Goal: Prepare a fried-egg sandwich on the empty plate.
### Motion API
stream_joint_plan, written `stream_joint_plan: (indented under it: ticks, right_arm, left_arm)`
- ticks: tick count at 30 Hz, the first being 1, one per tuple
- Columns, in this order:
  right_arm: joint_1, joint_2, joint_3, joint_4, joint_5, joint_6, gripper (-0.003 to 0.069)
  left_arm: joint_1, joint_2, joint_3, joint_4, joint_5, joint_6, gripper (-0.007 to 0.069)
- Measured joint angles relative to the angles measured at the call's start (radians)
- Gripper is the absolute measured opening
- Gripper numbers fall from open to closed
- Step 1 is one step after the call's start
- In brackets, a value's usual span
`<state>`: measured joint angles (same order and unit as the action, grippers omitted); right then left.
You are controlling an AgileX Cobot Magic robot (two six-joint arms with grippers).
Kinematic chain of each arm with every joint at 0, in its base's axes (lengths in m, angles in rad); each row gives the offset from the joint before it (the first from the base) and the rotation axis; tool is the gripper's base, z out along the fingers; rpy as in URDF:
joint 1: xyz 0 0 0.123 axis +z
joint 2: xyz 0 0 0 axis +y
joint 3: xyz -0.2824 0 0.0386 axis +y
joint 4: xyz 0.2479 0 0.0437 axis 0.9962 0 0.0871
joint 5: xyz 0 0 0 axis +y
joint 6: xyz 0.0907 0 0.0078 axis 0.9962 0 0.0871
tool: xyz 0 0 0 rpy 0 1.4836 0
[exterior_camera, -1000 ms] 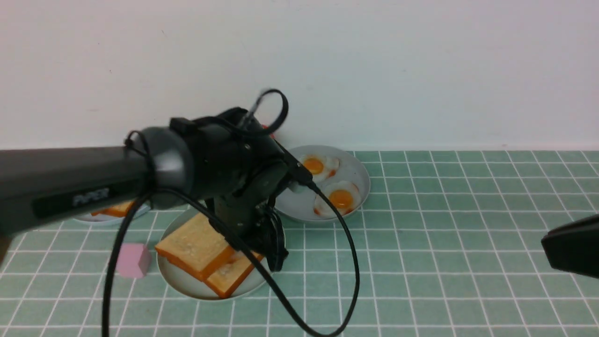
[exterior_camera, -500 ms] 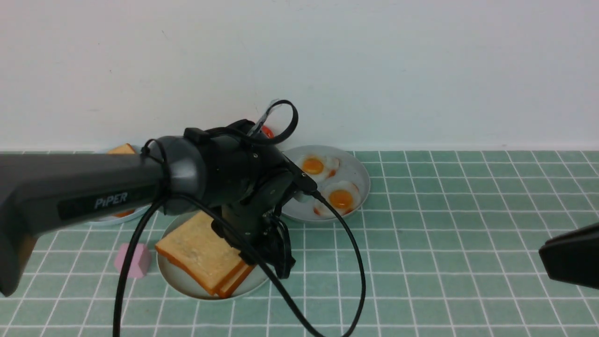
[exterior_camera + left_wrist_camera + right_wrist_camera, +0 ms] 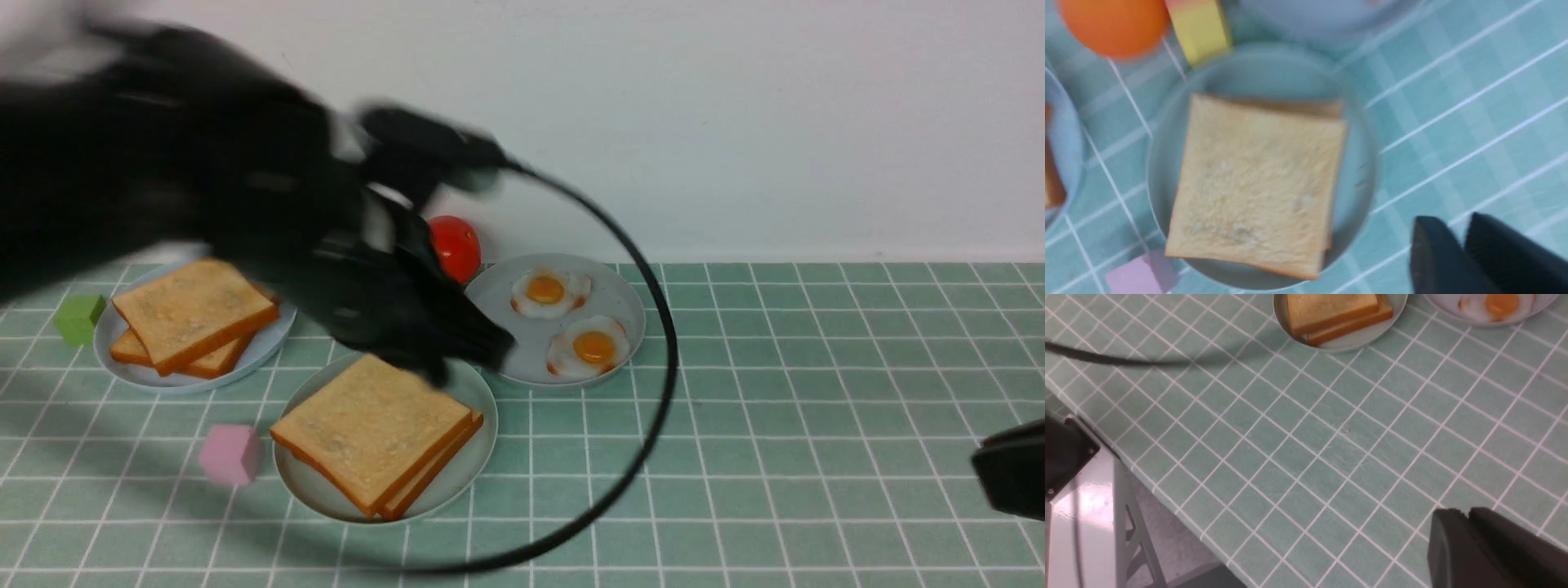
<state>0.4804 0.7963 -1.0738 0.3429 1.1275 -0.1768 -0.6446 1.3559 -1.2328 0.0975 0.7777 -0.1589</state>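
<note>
The fried-egg sandwich [image 3: 377,433] lies on the pale mint plate [image 3: 483,441] at the table's middle front. Two toast slices are stacked almost squarely, and no egg shows between them. In the left wrist view the top slice [image 3: 1257,183] covers most of the plate [image 3: 1161,163]. My left gripper [image 3: 1447,222] hangs shut and holds nothing, off the plate's side over the tiles. In the front view it is a blurred dark shape [image 3: 465,347] above the plate's far rim. My right gripper [image 3: 1466,512] is shut and holds nothing over bare tiles at the front right [image 3: 1012,482].
A grey-blue plate with two fried eggs [image 3: 555,322] stands behind the sandwich. A plate of plain toast [image 3: 192,314] sits at the back left. Around them are a red tomato [image 3: 455,245], a green cube [image 3: 79,318], a pink cube [image 3: 231,455] and a yellow block [image 3: 1202,28]. The left arm's cable [image 3: 653,425] loops low.
The top slice, skewed a second ago, now lies square on the lower one. My left arm has lifted up and back, away from the plate. The right gripper has barely moved.
</note>
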Motion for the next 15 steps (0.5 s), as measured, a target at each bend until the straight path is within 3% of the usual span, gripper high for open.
stream_joint_plan:
  ticks: [2,10,15]
  right_arm:
    - [0.0,-0.036,0.0,-0.008,0.002,0.003,0.0071]
    - [0.0,-0.234,0.027,-0.139,-0.004,0.149,-0.0006]
    - [0.0,-0.341,0.139,-0.2,-0.065,0.252,-0.0008]
  left_arm:
    - [0.0,-0.188,0.105,-0.035,-0.096,0.0,-0.0013]
    - [0.0,-0.902,0.69,-0.191,-0.55,0.0,-0.0013]
    - [0.0,-1.147,0.917,-0.189,-0.667,-0.006,-0.0013]
